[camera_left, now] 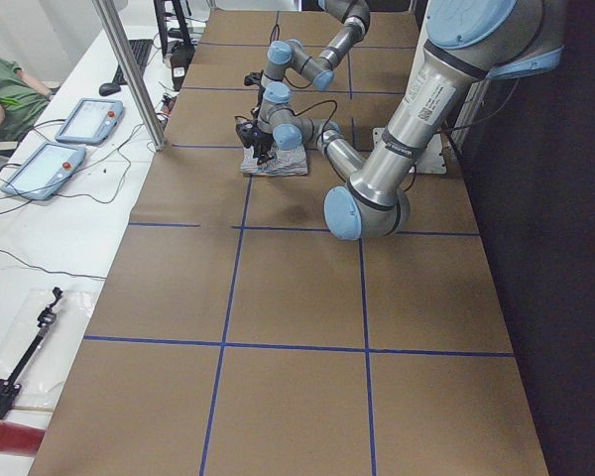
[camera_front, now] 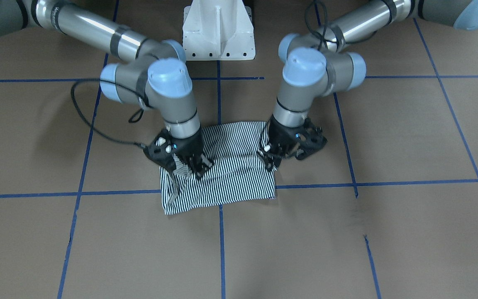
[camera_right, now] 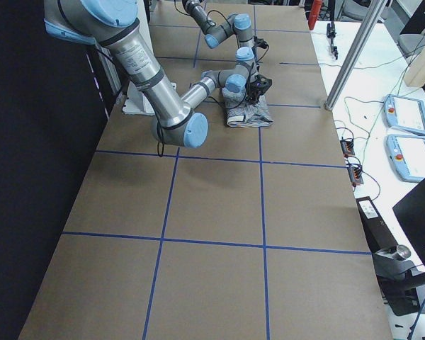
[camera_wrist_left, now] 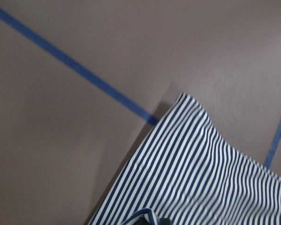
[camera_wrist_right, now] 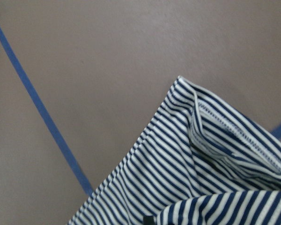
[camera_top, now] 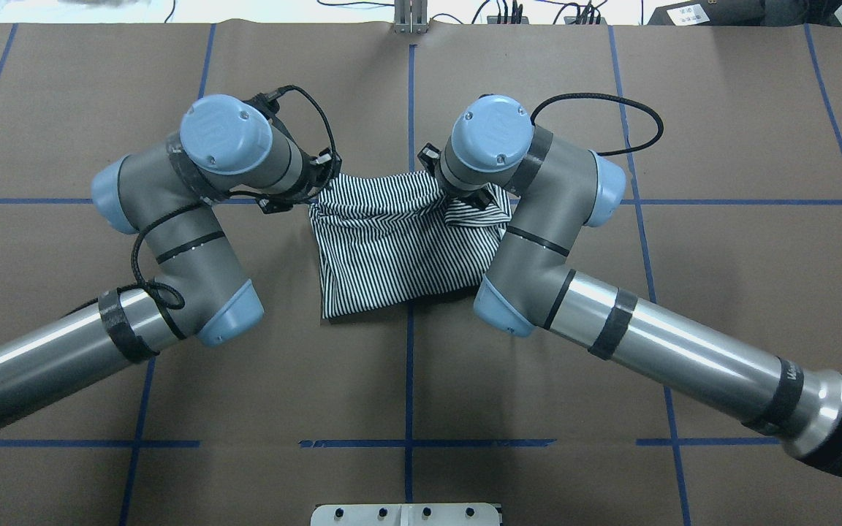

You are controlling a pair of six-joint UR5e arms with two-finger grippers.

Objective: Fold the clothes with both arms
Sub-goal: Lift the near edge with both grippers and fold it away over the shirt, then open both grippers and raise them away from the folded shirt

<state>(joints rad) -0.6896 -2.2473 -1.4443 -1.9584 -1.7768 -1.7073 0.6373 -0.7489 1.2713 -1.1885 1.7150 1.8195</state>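
The striped polo shirt (camera_front: 226,178) lies folded into a small rectangle at the table's middle; it also shows in the overhead view (camera_top: 392,248). My left gripper (camera_front: 270,160) is opening at the shirt's edge on the front-facing view's right. My right gripper (camera_front: 199,168) is shut on the shirt near the other side, its fingers down in the cloth. In the overhead view the far edge is drawn up toward both wrists. The left wrist view shows striped cloth (camera_wrist_left: 201,178) rising to the lens, as does the right wrist view (camera_wrist_right: 187,173). Collar, buttons and logo are hidden.
The white pedestal (camera_front: 218,29) stands behind the shirt at the robot's base. Blue tape lines (camera_front: 221,249) grid the brown table. Black cables (camera_front: 93,124) loop off both wrists. Tablets (camera_left: 89,119) and a metal post (camera_left: 129,69) stand on the operators' side.
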